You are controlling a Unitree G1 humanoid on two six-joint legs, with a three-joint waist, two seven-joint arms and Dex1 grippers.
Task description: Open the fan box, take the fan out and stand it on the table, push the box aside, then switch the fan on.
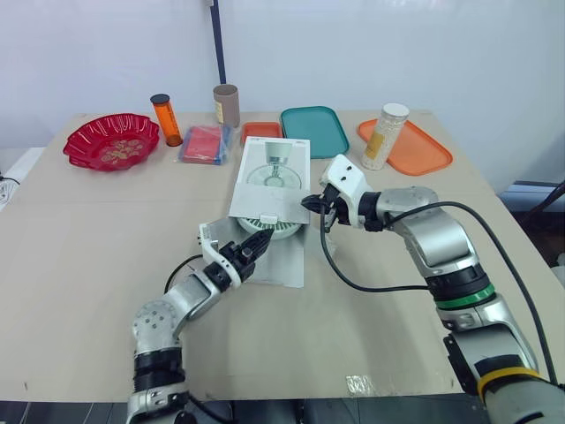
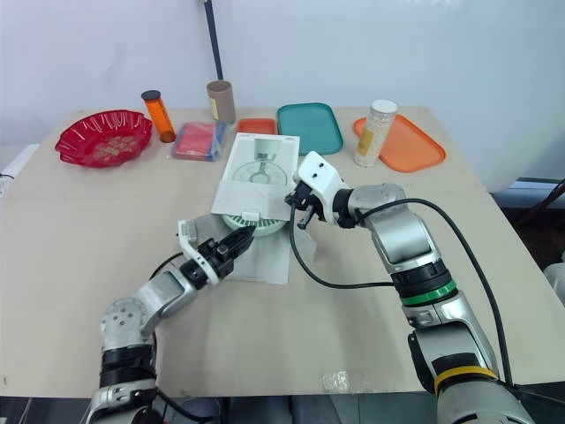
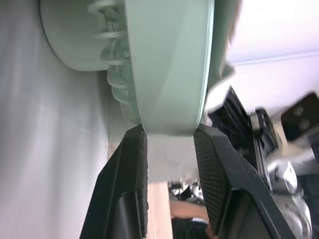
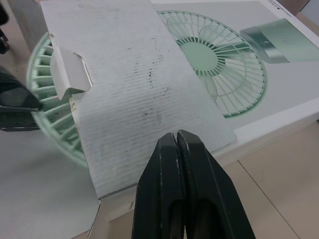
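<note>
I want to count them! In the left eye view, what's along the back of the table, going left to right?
Red bowl → orange bottle → red-and-blue packet → brown cylinder → small orange tray → teal tray → white-lidded jar → big orange tray.

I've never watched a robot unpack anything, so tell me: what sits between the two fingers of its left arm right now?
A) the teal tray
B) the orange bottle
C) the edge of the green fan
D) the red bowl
C: the left wrist view shows the rim of the green fan sitting between the two black fingers of the left gripper.
</note>
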